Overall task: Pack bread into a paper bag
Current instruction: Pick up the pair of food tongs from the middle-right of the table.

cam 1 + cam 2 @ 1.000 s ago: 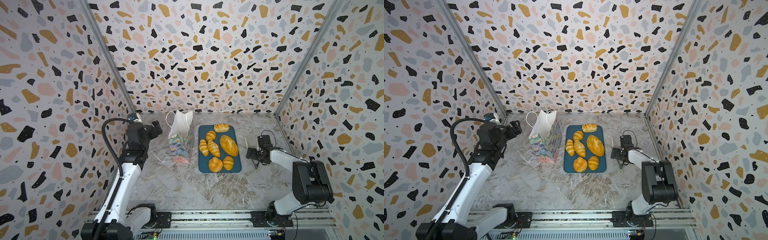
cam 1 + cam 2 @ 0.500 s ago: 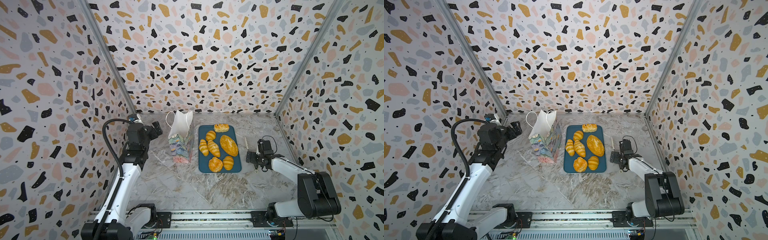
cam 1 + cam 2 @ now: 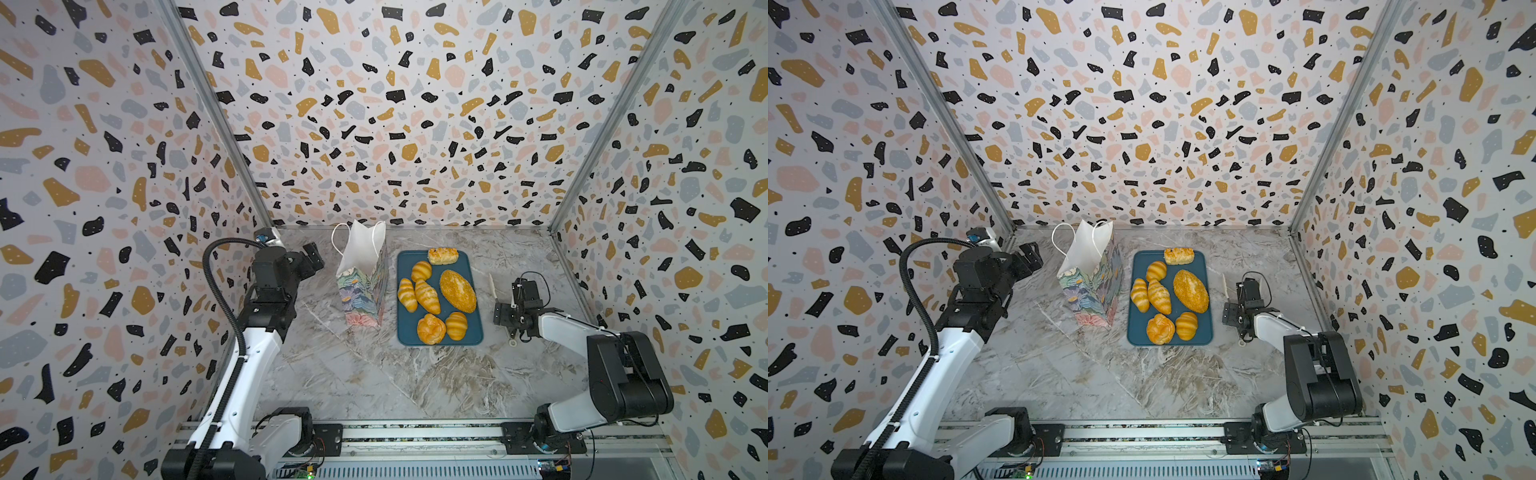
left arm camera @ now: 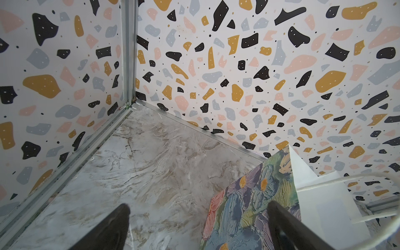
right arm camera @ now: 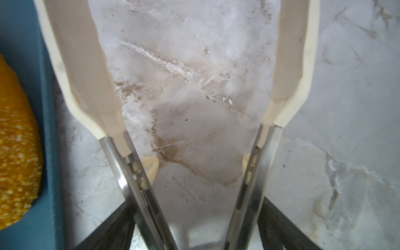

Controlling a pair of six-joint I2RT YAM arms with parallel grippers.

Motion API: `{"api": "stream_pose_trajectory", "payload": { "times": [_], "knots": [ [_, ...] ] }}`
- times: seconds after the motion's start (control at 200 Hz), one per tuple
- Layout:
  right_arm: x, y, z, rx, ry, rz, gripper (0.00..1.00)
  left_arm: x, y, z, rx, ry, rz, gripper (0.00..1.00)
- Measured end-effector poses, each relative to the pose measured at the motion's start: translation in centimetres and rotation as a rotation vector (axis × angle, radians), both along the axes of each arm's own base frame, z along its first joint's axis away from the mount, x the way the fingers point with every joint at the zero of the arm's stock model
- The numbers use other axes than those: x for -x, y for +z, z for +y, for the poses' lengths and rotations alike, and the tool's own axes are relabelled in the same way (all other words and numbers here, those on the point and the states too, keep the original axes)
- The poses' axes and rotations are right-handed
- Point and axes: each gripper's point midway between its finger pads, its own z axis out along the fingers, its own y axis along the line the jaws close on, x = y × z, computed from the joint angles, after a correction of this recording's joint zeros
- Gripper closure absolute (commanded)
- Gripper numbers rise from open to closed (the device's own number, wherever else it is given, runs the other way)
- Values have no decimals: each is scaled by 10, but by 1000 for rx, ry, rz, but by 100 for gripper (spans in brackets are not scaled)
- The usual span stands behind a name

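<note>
Near the far edge of the marbled worktop (image 3: 374, 374), left of centre, the paper bag (image 3: 363, 291) stands upright with its white mouth open and its cord handles raised. Just to its right lies a dark-teal tray (image 3: 471, 266) that carries all seven pieces of bread. The crumb-topped piece (image 3: 443, 255) sits at the tray's far end and the seeded oval loaf (image 3: 457, 291) along its right side. Three striped rolls (image 3: 427, 296) lie along its left side. A round bun (image 3: 431, 328) and a fourth striped roll (image 3: 456, 325) sit at its near end. No bread is in the bag. The left hand (image 3: 313, 255) hangs above the worktop toward the far-left corner, near the bag but apart from it. Its wrist view shows the dark fingers (image 4: 123, 214) spread wide with nothing between them, and the bag's printed side close by. The right hand (image 3: 508, 312) sits low near the right edge, just beside the tray, and grasps a pair of tongs (image 5: 82, 65). Its wrist view shows the black fingers (image 5: 108, 229) pressed against the outside of the tongs' metal arms. The cream tips are spread apart over bare worktop, with the tray's rim and the seeded loaf just beside one tip.
</note>
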Motion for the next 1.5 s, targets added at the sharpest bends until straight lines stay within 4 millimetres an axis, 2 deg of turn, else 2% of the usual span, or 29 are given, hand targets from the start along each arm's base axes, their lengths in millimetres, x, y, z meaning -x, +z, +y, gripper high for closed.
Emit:
{"api": "stream_pose_trajectory", "payload": {
  "times": [0.39, 0.516, 0.706, 1.141, 1.497],
  "knots": [
    [-4, -10, -4, -44, -9, 13, 23, 1, -4, 1, -2, 4, 7, 1],
    [-4, -10, -4, -47, -9, 13, 22, 1, -3, 1, -2, 5, 5, 1],
    [-6, -8, -4, -46, -5, 10, 16, 1, -3, 1, -3, 8, 5, 0],
    [-17, -5, -8, -49, -4, 4, 19, 2, -3, 4, -12, 21, 5, 1],
    [-19, -6, -5, -59, 10, 18, 37, 2, -3, 4, -18, 19, 6, 0]
  ]
}}
